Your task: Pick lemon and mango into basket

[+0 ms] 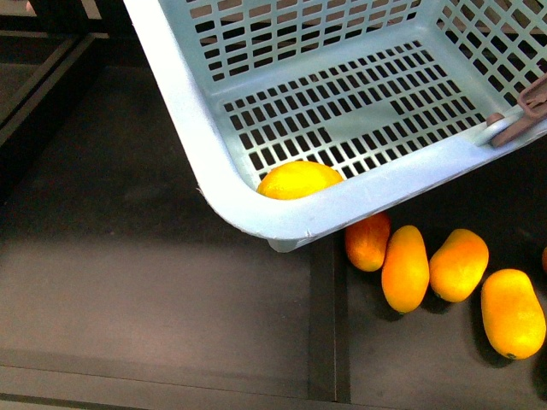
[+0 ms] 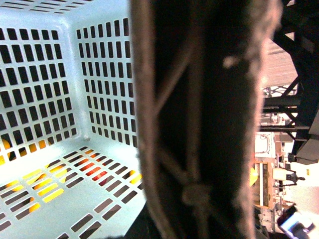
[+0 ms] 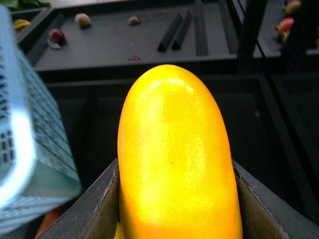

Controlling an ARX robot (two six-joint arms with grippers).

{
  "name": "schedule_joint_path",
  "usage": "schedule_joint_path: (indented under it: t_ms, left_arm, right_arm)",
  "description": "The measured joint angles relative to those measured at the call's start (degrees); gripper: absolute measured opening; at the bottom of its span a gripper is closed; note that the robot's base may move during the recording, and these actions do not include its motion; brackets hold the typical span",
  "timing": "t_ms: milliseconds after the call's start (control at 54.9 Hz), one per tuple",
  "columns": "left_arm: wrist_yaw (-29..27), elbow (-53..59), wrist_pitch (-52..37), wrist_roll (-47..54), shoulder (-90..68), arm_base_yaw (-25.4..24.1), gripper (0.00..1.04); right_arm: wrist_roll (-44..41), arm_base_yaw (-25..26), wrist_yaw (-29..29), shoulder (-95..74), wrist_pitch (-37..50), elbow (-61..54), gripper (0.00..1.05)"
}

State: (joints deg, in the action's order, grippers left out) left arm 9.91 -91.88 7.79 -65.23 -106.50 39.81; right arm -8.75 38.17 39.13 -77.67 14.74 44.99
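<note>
The aqua-blue basket (image 1: pixel 214 154) hangs tilted above the dark shelf, and the yellow lemon (image 1: pixel 297 179) lies in its lowest corner. Its brownish handle (image 2: pixel 199 119) fills the left wrist view; my left gripper is shut on it, with its fingers hidden behind it. My right gripper (image 3: pixel 177 199) is shut on a mango (image 3: pixel 174 149) that stands up between the two dark fingers (image 3: pixel 94 209). The basket wall (image 3: pixel 20 149) is close beside this mango. Neither arm shows in the front view.
Several more mangoes (image 1: pixel 404 267) lie on the dark shelf (image 1: pixel 154 282) under the basket's corner. A raised divider (image 1: pixel 326 325) crosses the shelf. Further back a grey tray (image 3: pixel 149 50) holds small fruits (image 3: pixel 82 20) and black bars (image 3: pixel 174 32).
</note>
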Motion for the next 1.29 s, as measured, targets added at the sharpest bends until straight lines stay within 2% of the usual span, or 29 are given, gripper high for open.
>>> schedule_joint_path:
  t_ms: [164, 255, 328, 674, 710, 765, 983, 1202, 1257, 1293]
  left_arm:
    - [0.2, 0.0, 0.0, 0.0, 0.0, 0.0, 0.04]
    - [0.2, 0.0, 0.0, 0.0, 0.0, 0.0, 0.04]
    - [0.2, 0.0, 0.0, 0.0, 0.0, 0.0, 0.04]
    - [0.2, 0.0, 0.0, 0.0, 0.0, 0.0, 0.04]
    - [0.1, 0.0, 0.0, 0.0, 0.0, 0.0, 0.04]
    - [0.0, 0.0, 0.0, -0.2, 0.0, -0.1, 0.04]
    - [0.0, 0.0, 0.0, 0.1, 0.0, -0.1, 0.04]
    - [-0.2, 0.2, 0.0, -0.2, 0.0, -0.1, 0.04]
    - [-0.4, 0.2, 0.0, 0.1, 0.0, -0.1, 0.04]
    - [-0.5, 0.2, 0.0, 0.1, 0.0, -0.1, 0.04]
  right_arm:
    - [6.0, -10.8, -6.1, 5.0, 3.3, -0.8, 0.53]
    - [9.3, -20.8, -12.9, 4.5, 6.3, -0.2, 0.53]
    - [10.1, -26.4, -17.2, 2.6, 7.7, 0.9, 0.53]
    - [10.0, -42.7, -29.1, -5.9, 9.1, 8.1, 0.53]
    - [9.6, -43.3, -29.7, -6.0, 8.8, 8.2, 0.53]
    - [9.4, -43.7, -30.4, -6.1, 8.5, 8.2, 0.61]
    - [9.2, -42.8, -32.5, -5.2, 7.7, 7.5, 0.97]
    - [9.1, -38.0, -34.1, 5.7, 3.1, 2.1, 0.96]
    - [9.1, -37.7, -38.4, 9.2, 8.5, -1.2, 0.86]
    - [9.1, -37.7, -39.0, 11.1, 11.9, -3.7, 0.79]
